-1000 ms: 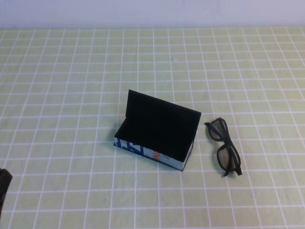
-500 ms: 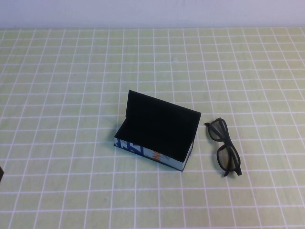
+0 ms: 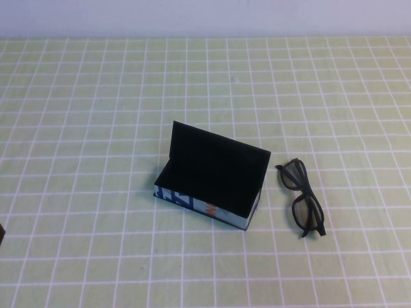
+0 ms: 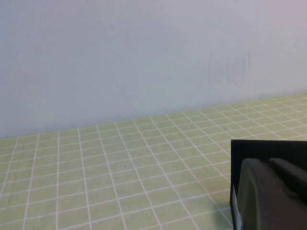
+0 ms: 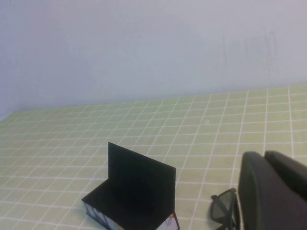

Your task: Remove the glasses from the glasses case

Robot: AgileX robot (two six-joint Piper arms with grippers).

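Observation:
The glasses case (image 3: 209,181) stands open mid-table, with its black lid upright and its white, blue and orange side facing me. Its inside shows only black lining. The black glasses (image 3: 303,197) lie folded on the mat just right of the case, a small gap apart. Both also show in the right wrist view, the case (image 5: 136,191) and the glasses (image 5: 224,207). My right gripper (image 5: 265,157) is shut and empty, held back from the glasses. My left gripper (image 4: 268,165) is shut and empty, with the case lid (image 4: 264,147) beyond it.
A green mat with a white grid (image 3: 96,128) covers the table. A pale wall (image 3: 205,16) runs along the far edge. A dark sliver of my left arm (image 3: 1,234) shows at the lower left edge of the high view.
The dark part of my left arm at the lower left edge has drawn back almost out of the high view. The case and the glasses have not moved.

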